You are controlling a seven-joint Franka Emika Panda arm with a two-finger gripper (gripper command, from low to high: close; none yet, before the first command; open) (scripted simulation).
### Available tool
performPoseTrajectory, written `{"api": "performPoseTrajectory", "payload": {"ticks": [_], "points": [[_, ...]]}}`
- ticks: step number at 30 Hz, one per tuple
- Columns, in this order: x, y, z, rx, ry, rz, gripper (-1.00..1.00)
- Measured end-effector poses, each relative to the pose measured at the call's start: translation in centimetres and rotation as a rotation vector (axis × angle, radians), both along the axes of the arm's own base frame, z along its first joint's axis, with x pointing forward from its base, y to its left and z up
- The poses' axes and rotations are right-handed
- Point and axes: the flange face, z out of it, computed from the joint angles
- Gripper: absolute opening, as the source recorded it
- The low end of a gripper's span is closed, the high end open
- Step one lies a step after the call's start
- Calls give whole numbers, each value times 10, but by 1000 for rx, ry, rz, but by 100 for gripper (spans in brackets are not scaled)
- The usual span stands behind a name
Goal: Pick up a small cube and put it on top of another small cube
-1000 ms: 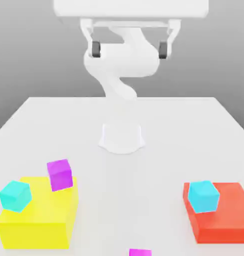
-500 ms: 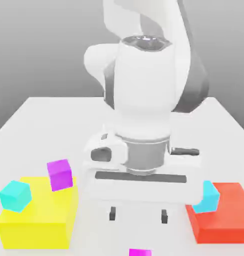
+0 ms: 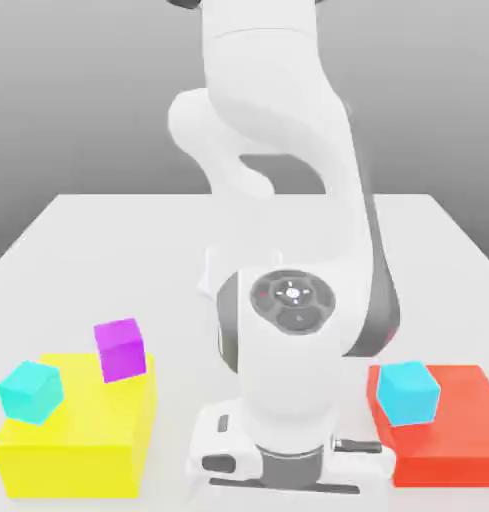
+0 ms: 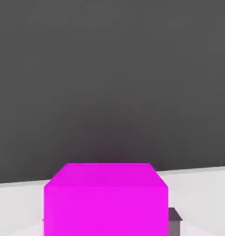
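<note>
The small magenta cube (image 4: 105,200) sits on the white table close under the hand camera. My gripper (image 4: 107,228) is low around it and open, with one dark fingertip (image 4: 175,222) just beside the cube's side. In the exterior view the lowered arm hides this cube, and the hand's white housing (image 3: 288,462) sits at the table's front edge. The small sky-blue cube (image 3: 406,392) rests on the red block (image 3: 458,430) at the exterior view's right.
A big yellow block (image 3: 83,435) at the exterior view's left carries a violet-purple cube (image 3: 120,348) and a turquoise cube (image 3: 30,390). The arm's base (image 3: 210,275) stands mid-table behind the hand.
The arm has swung down from high above to the table's front edge. The hand dropped over the magenta cube, which the arm now covers in the exterior view.
</note>
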Motion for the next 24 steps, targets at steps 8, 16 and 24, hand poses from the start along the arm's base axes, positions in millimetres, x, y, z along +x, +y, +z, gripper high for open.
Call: {"api": "performPoseTrajectory", "payload": {"ticks": [8, 16, 24], "points": [[-34, 62, 93, 21, -1, 118, -100], [-130, 162, 152, 13, 1, 371, -100], [-150, 167, 100, -1, 0, 400, 100]]}}
